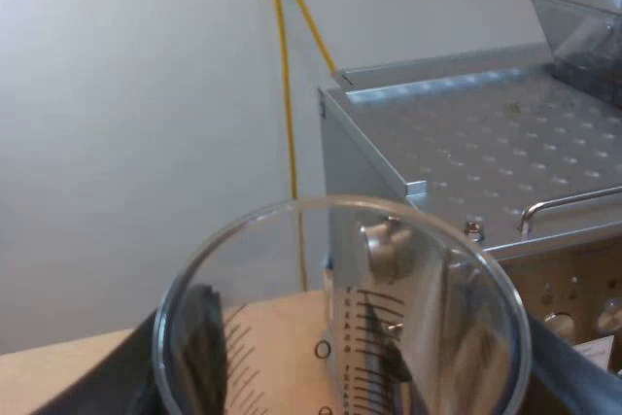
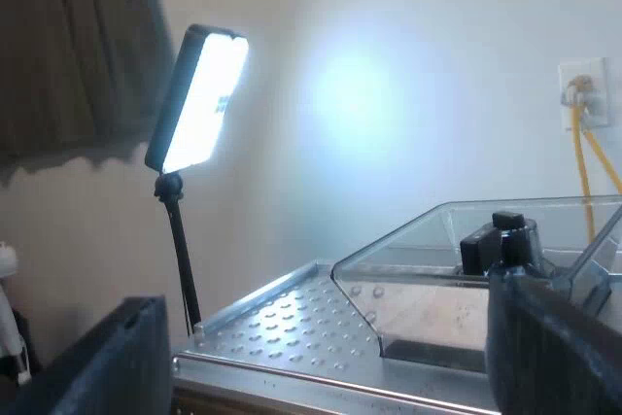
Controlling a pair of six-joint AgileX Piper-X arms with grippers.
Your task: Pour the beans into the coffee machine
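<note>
Your left tool [image 1: 384, 376] is clamped on the measuring glass [image 1: 340, 308], a finger on either side. It holds the glass beside the espresso machine [image 1: 466, 153], lower than the bean hopper [image 1: 583, 26] and well apart from it. Your right tool [image 2: 330, 347] stands apart and empty, near the hopper. No pour looks under way, and you cannot tell whether the glass holds beans. Its scale figures and the machine's white label [image 1: 595, 349] are unreadable.
</note>
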